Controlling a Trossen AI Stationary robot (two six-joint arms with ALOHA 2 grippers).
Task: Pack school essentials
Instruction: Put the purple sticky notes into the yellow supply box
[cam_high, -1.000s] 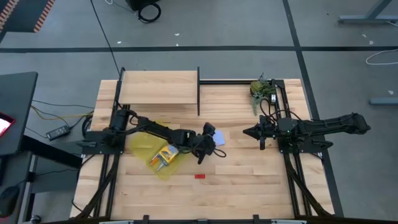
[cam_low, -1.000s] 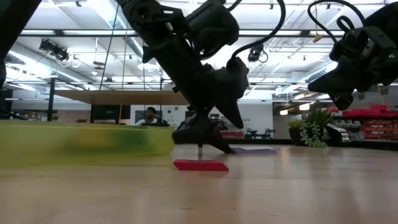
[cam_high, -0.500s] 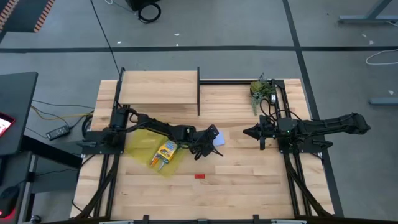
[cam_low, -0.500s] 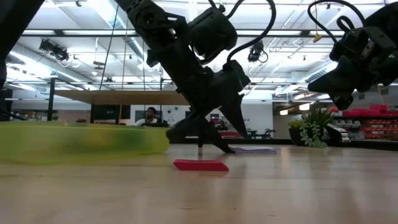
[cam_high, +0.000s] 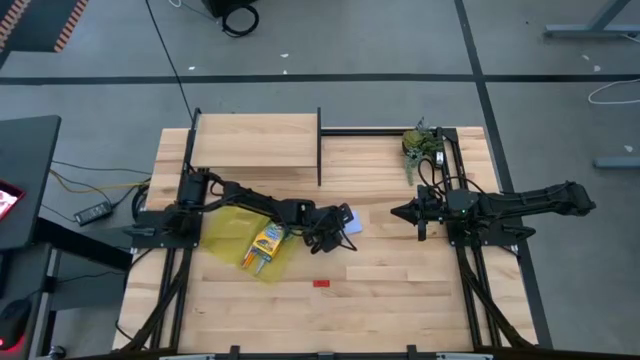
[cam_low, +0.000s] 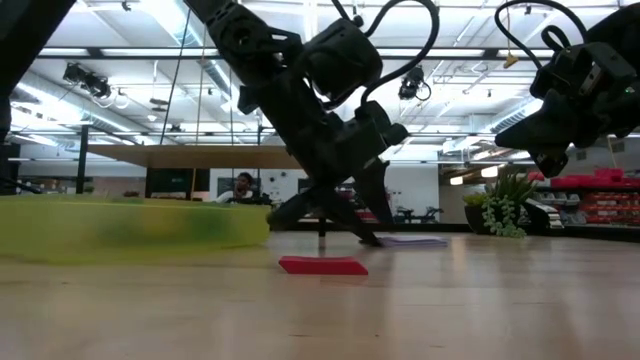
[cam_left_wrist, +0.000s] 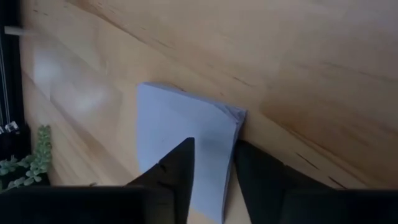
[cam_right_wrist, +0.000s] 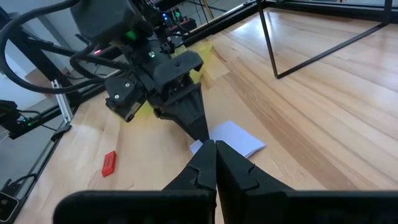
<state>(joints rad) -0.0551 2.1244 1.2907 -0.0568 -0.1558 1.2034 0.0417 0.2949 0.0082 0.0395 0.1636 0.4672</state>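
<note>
While the high view hides it, the left wrist view shows the left gripper, jaws narrowly apart, straddling the note pad's edge on the counter; the right gripper's jaws are together.

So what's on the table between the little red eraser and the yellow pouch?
Nothing: in the high view only bare wood lies between the red eraser and the yellow pouch.
</note>
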